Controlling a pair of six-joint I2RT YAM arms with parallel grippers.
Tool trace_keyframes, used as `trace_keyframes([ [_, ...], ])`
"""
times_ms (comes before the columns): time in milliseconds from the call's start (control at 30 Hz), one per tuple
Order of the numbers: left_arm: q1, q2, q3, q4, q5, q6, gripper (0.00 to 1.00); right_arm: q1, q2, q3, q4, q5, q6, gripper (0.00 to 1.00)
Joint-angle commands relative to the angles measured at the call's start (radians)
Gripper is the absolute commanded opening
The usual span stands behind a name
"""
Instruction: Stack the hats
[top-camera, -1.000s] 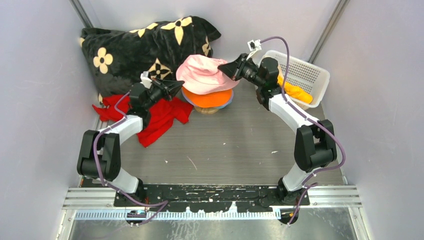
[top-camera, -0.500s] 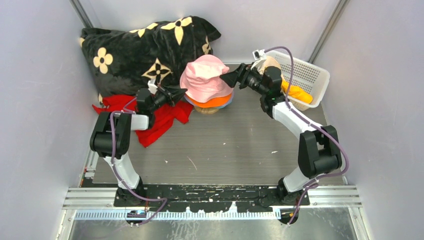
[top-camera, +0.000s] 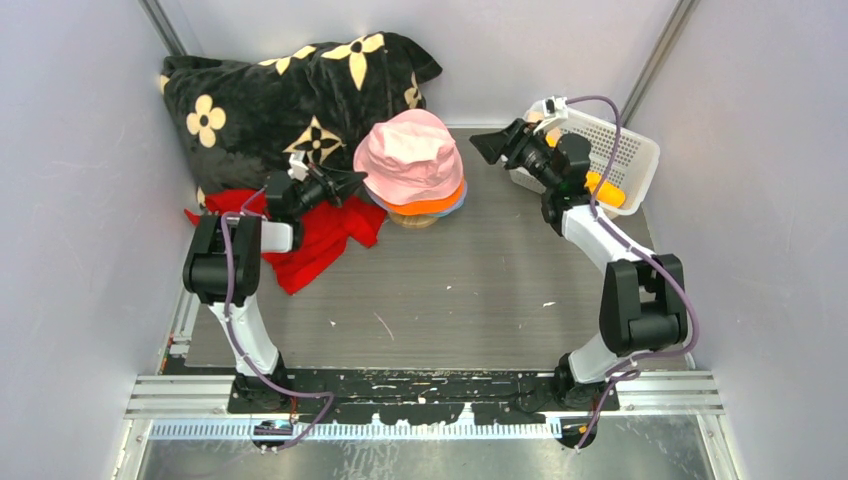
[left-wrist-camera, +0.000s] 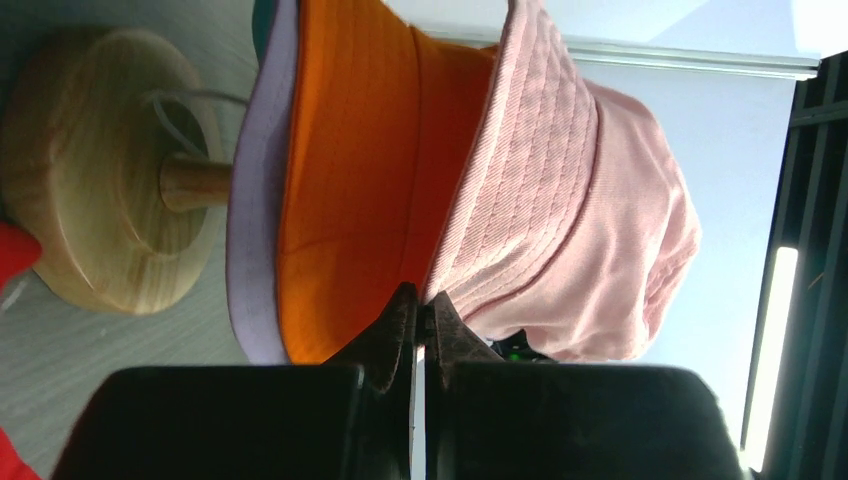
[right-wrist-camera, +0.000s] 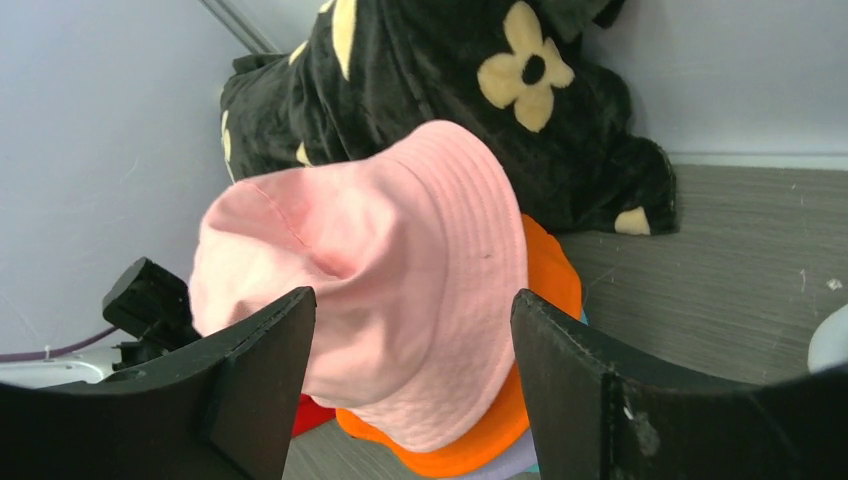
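Pink hat (top-camera: 412, 155) is sitting crown-up on top of the stack, over orange hat (top-camera: 432, 206) and lavender hat (left-wrist-camera: 255, 200), at the back centre of the surface (top-camera: 450, 290). Left tool (top-camera: 352, 181) is closed, with its tips meeting the pink brim's left edge; can't tell if it's pinching cloth. Right tool (top-camera: 480, 148) is gaping wide and empty, facing the pink hat from the right, apart from it. Yellow hat (top-camera: 603, 188) is lying in the white basket (top-camera: 630, 140), just behind the right tool. Right arm is nearer; the left is sitting across the stack, so the next pick is looking like the right's.
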Motion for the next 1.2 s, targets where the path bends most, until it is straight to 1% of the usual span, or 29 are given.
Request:
trace_keyframes([
  [0,0.04,0.052,0.117,-0.016,0.04,0.044,0.0,-0.003,0.052,-0.012,0.113,-0.039,0.064,0.76],
  [267,0.046,0.13,0.333,-0.225,0.067,0.162,0.0,-0.006,0.164,-0.012,0.215,-0.099,0.153,0.73],
  [467,0.045,0.192,0.447,-0.299,0.087,0.193,0.0,-0.008,0.265,0.009,0.341,-0.152,0.255,0.72],
  [633,0.034,0.249,0.524,-0.325,0.112,0.195,0.0,-0.009,0.357,0.054,0.451,-0.207,0.342,0.71],
  [800,0.023,0.262,0.537,-0.31,0.135,0.184,0.0,-0.008,0.435,0.101,0.565,-0.254,0.439,0.69],
  [967,0.021,0.24,0.503,-0.305,0.154,0.189,0.0,-0.007,0.491,0.138,0.653,-0.285,0.522,0.66],
  [1167,0.021,0.212,0.447,-0.277,0.156,0.187,0.0,0.008,0.545,0.192,0.683,-0.312,0.572,0.64],
])
